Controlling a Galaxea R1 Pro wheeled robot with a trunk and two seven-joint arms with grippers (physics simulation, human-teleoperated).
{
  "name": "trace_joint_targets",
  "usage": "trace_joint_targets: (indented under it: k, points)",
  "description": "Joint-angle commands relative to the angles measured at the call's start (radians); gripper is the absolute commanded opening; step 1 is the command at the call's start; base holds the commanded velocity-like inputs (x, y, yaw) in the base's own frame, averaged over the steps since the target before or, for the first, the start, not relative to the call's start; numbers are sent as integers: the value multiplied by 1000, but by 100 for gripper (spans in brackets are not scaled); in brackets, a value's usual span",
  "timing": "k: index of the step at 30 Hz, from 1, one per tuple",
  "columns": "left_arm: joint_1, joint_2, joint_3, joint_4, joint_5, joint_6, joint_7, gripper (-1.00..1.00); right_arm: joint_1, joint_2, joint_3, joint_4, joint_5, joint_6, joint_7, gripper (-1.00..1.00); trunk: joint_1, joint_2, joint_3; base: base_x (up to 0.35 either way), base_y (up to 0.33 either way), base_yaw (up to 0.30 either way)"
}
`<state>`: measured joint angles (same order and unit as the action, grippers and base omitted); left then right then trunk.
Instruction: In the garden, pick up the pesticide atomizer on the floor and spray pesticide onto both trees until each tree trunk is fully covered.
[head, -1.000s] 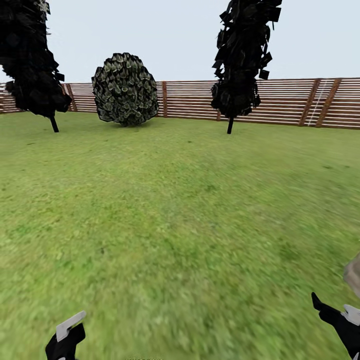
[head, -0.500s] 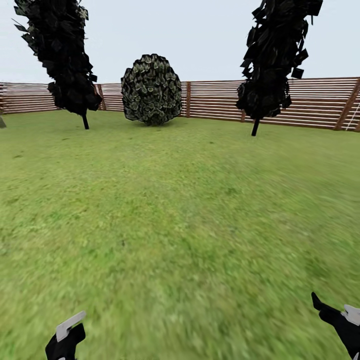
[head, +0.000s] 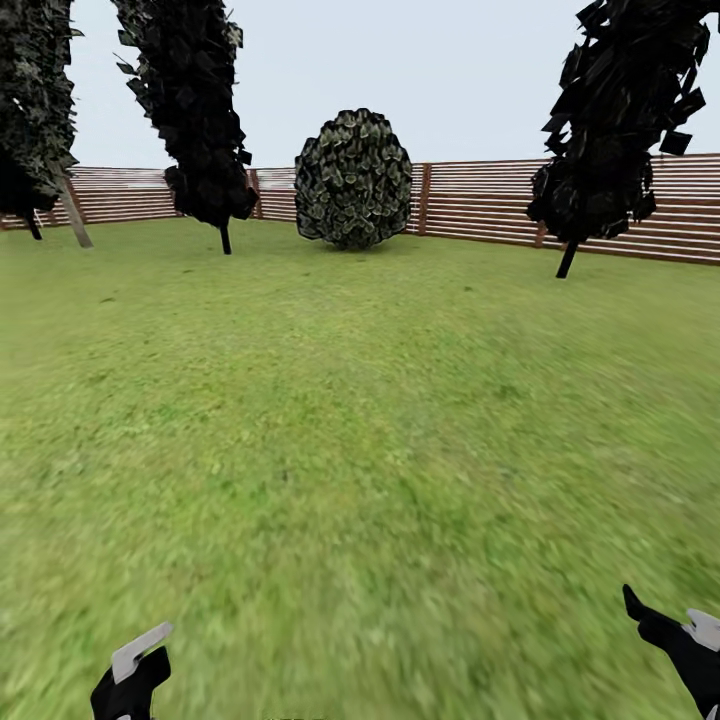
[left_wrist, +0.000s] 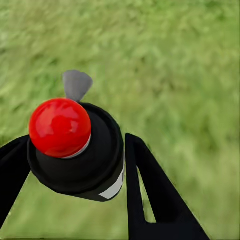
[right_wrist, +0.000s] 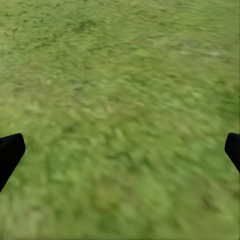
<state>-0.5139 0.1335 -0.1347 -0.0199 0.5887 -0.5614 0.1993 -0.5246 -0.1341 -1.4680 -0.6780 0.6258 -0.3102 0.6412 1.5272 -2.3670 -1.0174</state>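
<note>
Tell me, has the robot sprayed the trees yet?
Not yet. Done: the pesticide atomizer sits between the left gripper fingers, so pickup looks finished. In hand: the robot is out on the lawn, its right gripper open and empty. Left: spraying both trees; the pale trunk far off shows no white speckles.

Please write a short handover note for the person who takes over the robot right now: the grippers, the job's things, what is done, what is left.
Left gripper: shut on the pesticide atomizer, red cap towards the wrist camera.
Right gripper: open, nothing between its fingers, over the lawn.
Trees: a pale trunk stands far off at the left, near the fence; it may be a target tree.
Done: atomizer picked up.
Left: find both trees and spray each trunk until covered. No whitish speckles are visible on the pale trunk.
</note>
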Motion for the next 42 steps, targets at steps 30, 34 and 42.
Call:
trace_joint_targets:
  k: [30,34,42]
  points:
    - [0,0,0,0,0,0,0,-100,0,-1,0,0,0,0,0,100,0,0,0,0,0,290]
    - [0,0,0,0,0,0,0,-100,0,0,0,0,0,0,-1,100,0,0,0,0,0,290]
    - [0,0,0,0,0,0,0,-100,0,-1,0,0,0,0,0,100,0,0,0,0,0,290]
